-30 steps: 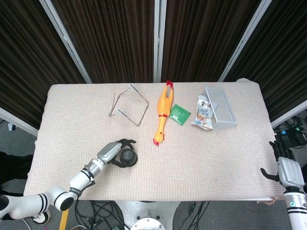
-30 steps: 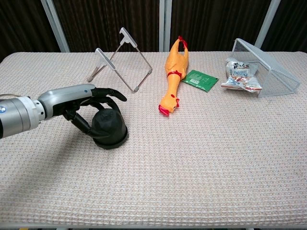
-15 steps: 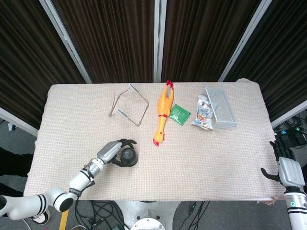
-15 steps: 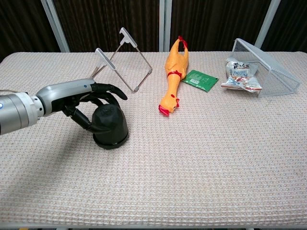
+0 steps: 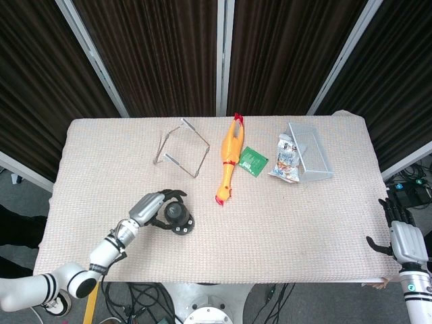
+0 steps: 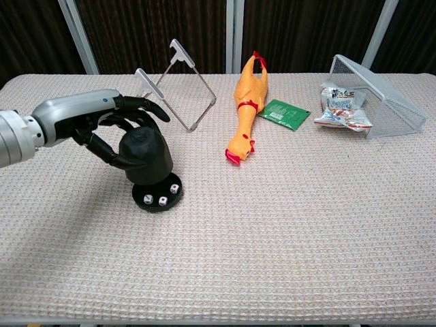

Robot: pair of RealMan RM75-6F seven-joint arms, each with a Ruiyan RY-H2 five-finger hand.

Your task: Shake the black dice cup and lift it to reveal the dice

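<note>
My left hand grips the black dice cup from its left side and holds it a little above its round black base. Three white dice lie uncovered on that base. In the head view the same left hand wraps the cup, and the dice show just below it. My right hand rests off the table's right front corner, its fingers open with nothing visibly in them.
A wire stand stands behind the cup. A yellow rubber chicken lies at mid-table beside a green packet. At the far right a snack bag lies at the left of a tipped wire basket, mostly outside it.
My left hand has lifted the cup up off its base and slightly left. The dice, hidden before, now show on the base. The right hand has not moved.
</note>
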